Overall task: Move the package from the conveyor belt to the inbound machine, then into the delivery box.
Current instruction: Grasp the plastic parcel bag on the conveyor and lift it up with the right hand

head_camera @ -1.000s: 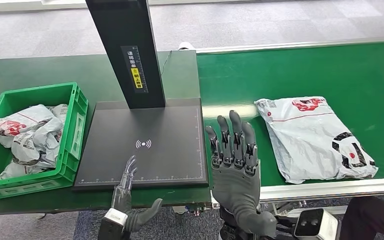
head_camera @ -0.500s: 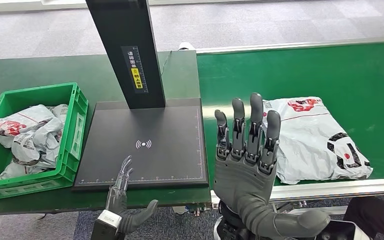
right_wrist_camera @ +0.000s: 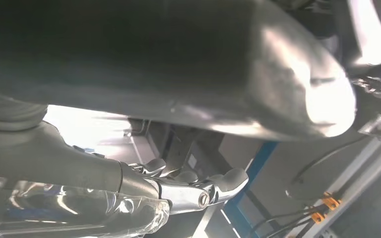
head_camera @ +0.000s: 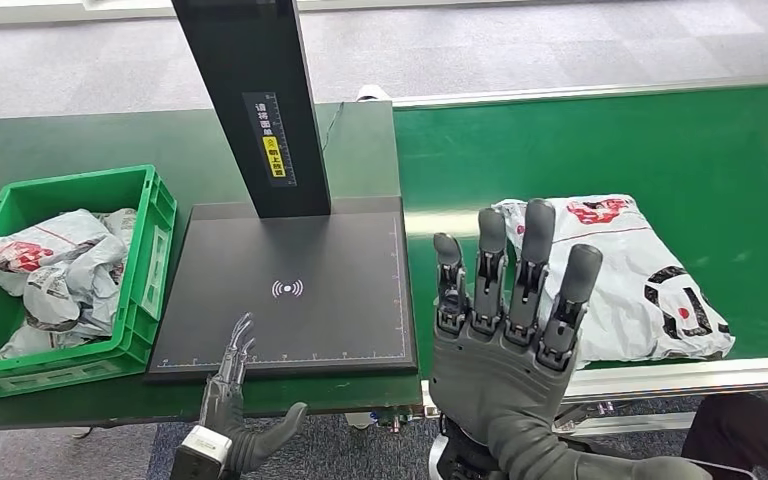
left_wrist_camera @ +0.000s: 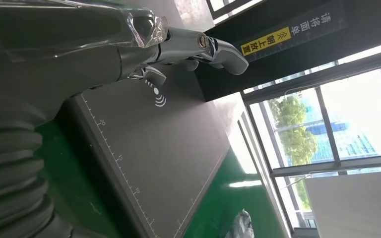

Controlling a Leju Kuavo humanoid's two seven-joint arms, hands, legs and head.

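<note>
Green plastic crate [head_camera: 155, 215] far left, holding bagged parcels. Left hand [head_camera: 228, 385] released at black scanner plate [head_camera: 340, 260] edge. Right hand [head_camera: 505, 320] raised, spread, empty; probably short of white poly-bag package [head_camera: 640, 275] on green conveyor belt [head_camera: 600, 140]. Lower flat, grip near edge.

A parcel-sorting station in a logistics hall: a green conveyor belt [head_camera: 610, 140] runs beyond the right robot hand [head_camera: 505, 330], a black scanning platform [head_camera: 290, 290] with a labelled post stands ahead of the left robot hand [head_camera: 228, 385], and a green crate [head_camera: 145, 270] of mailers sits further left.
</note>
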